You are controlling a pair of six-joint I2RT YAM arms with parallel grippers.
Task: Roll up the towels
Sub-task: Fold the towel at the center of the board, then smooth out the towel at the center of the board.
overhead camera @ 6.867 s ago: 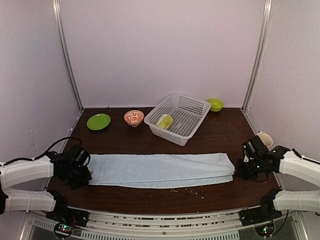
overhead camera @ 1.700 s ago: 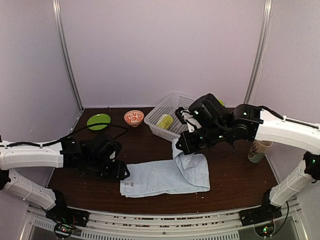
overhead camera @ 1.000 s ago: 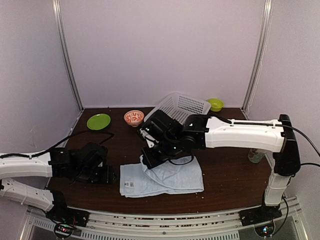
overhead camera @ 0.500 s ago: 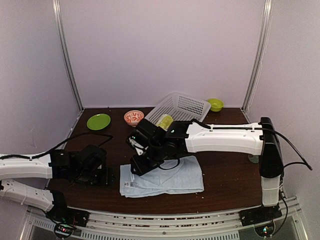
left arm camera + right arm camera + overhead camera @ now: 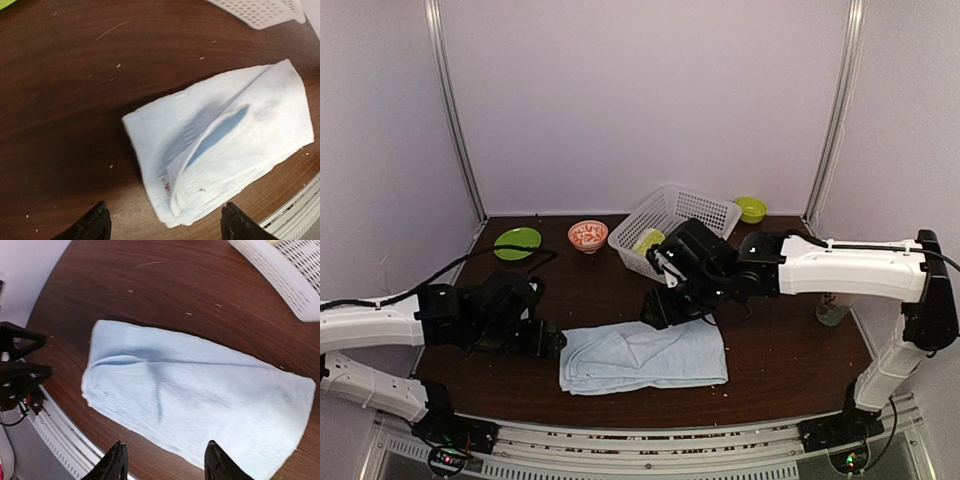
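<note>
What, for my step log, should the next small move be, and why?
Probably lower the left gripper onto the closest short end of the pale blue towel and pinch it to start the roll. The towel lies folded flat, unrolled, layers gaping at that end. Both grippers are open and off the cloth, the right gripper above it.

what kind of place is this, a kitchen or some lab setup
Likely a robot test cell, not a home: plain walls and metal posts box in a dark table, two white arms sit at its near edge, and the pale blue towel, basket and green plate look like props.
</note>
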